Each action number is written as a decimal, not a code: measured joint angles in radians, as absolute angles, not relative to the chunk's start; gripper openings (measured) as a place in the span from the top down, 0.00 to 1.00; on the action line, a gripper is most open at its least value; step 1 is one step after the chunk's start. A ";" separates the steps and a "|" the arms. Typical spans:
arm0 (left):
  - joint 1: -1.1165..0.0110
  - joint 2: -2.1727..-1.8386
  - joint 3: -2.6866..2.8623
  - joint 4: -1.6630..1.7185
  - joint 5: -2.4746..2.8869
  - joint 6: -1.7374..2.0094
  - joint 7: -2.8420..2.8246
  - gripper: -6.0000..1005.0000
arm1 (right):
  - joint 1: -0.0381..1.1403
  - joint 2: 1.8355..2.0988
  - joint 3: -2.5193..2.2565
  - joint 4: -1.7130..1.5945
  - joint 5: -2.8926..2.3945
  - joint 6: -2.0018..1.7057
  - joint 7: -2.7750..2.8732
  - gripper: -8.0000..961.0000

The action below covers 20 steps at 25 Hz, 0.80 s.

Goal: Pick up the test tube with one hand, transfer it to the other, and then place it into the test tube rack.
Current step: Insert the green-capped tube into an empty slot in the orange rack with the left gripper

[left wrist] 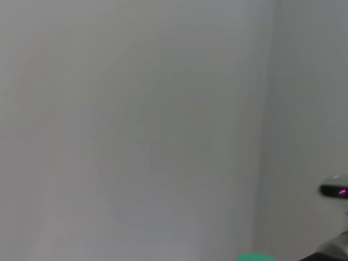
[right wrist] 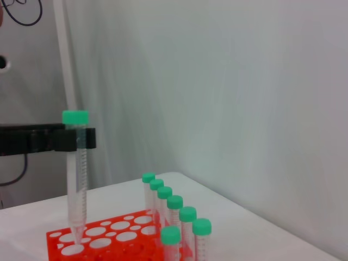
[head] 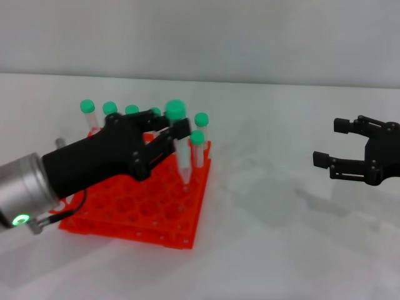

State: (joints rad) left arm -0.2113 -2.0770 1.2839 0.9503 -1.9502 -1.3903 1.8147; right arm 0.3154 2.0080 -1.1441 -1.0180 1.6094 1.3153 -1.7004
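Observation:
My left gripper (head: 177,133), on the silver forearm with the green ring light, is shut on the test tube (head: 183,159) just under its green cap. It holds the tube upright over the orange-red test tube rack (head: 144,212). In the right wrist view the tube (right wrist: 77,185) hangs from the black fingers (right wrist: 81,138) with its tapered tip in the air above the rack. My right gripper (head: 331,142), the slim black claw, is open and empty at the right, well away from the rack.
Several other green-capped tubes (head: 198,149) stand in the rack's far and right rows; they also show in the right wrist view (right wrist: 175,215). The white table (head: 281,237) spreads between the rack and the right gripper. The left wrist view shows mostly white wall, with a green cap edge (left wrist: 255,257) at the bottom.

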 joint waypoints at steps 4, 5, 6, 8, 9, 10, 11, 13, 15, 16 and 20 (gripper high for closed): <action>-0.150 -2.078 1.279 0.975 -1.949 -1.370 1.811 0.74 | 0.310 2.007 -1.144 -1.013 1.609 1.322 -1.696 0.09; -0.144 -2.077 1.274 0.976 -1.948 -1.367 1.811 0.74 | 0.308 2.007 -1.144 -1.011 1.608 1.324 -1.696 0.09; -0.138 -2.077 1.267 0.976 -1.946 -1.363 1.812 0.74 | 0.308 2.007 -1.144 -1.010 1.608 1.327 -1.695 0.09; -0.135 -2.077 1.257 0.974 -1.943 -1.359 1.813 0.74 | 0.306 2.007 -1.145 -1.008 1.606 1.330 -1.693 0.09; -0.136 -2.077 1.255 0.974 -1.942 -1.355 1.813 0.73 | 0.305 2.007 -1.146 -1.008 1.606 1.331 -1.693 0.09; -0.135 -2.077 1.254 0.975 -1.942 -1.346 1.813 0.73 | 0.304 2.007 -1.146 -1.006 1.605 1.335 -1.692 0.09; -0.135 -2.077 1.254 0.978 -1.941 -1.336 1.812 0.73 | 0.303 2.006 -1.146 -1.002 1.605 1.338 -1.692 0.09; -0.136 -2.076 1.254 0.981 -1.939 -1.308 1.809 0.73 | 0.302 2.006 -1.145 -0.992 1.605 1.344 -1.692 0.09; -0.140 -2.075 1.254 0.983 -1.936 -1.274 1.807 0.73 | 0.302 2.006 -1.144 -0.984 1.608 1.347 -1.692 0.09; -0.142 -2.075 1.254 0.984 -1.933 -1.253 1.806 0.73 | 0.301 2.006 -1.144 -0.982 1.609 1.349 -1.693 0.09; -0.160 -2.074 1.254 0.983 -1.907 -1.180 1.805 0.72 | 0.301 2.006 -1.143 -0.972 1.609 1.353 -1.696 0.09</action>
State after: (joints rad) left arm -0.1604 -2.0739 1.2543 0.9835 -1.9066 -1.1799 1.8054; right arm 0.3006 2.0064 -1.1434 -0.9717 1.6092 1.3530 -1.6962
